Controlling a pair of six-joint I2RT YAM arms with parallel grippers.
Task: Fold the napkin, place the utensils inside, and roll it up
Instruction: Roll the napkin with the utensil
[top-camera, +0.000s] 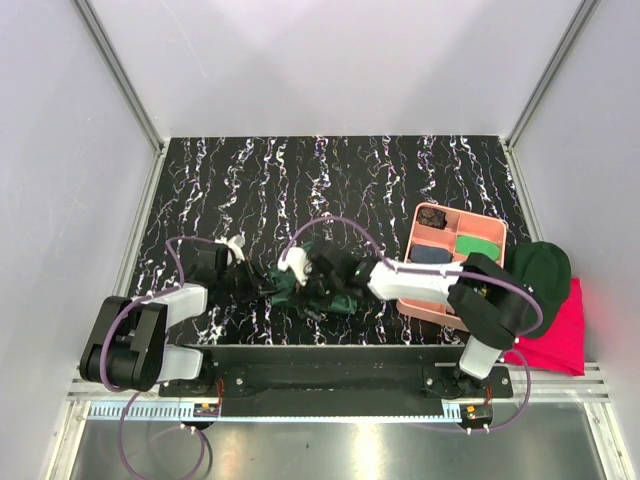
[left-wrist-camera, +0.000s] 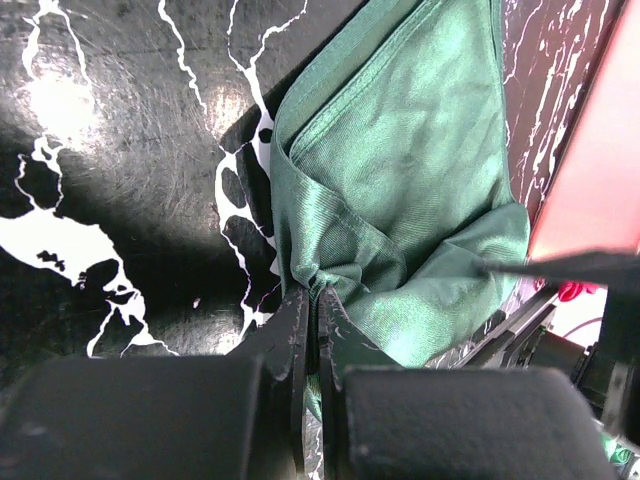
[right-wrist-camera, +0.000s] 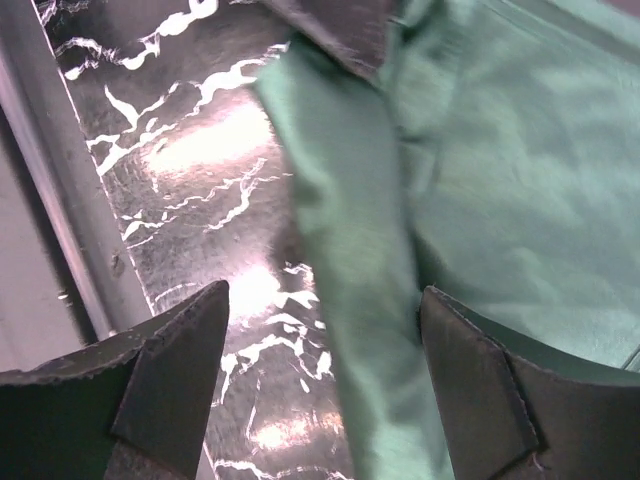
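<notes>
At the lower centre of the top view, the dark green napkin (top-camera: 322, 296) lies bunched on the black marbled table (top-camera: 300, 190), between the two grippers. The left gripper (top-camera: 246, 276) sits at its left edge. In the left wrist view its fingers (left-wrist-camera: 296, 330) are pressed together, pinching a gathered fold of the napkin (left-wrist-camera: 400, 180) at the bottom centre of the frame, and the rest of the cloth spreads toward the upper right. The right gripper (top-camera: 312, 274) is over the napkin's lower side. In the right wrist view its fingers (right-wrist-camera: 175, 370) stand spread wide, with a long fold of the napkin (right-wrist-camera: 350, 250) running down between them, not gripped.

At the right of the top view a pink tray (top-camera: 465, 213) with several compartments holds a dark brown item (top-camera: 431, 215) in its upper left compartment, a dark grey-blue piece (top-camera: 432, 255) below that, and a bright green swatch (top-camera: 477, 247) on the right. The right arm hides the tray's lower part. Right of the tray, a dark green rounded cloth (top-camera: 540, 268) rests on a pink-red cloth (top-camera: 555, 338).
</notes>
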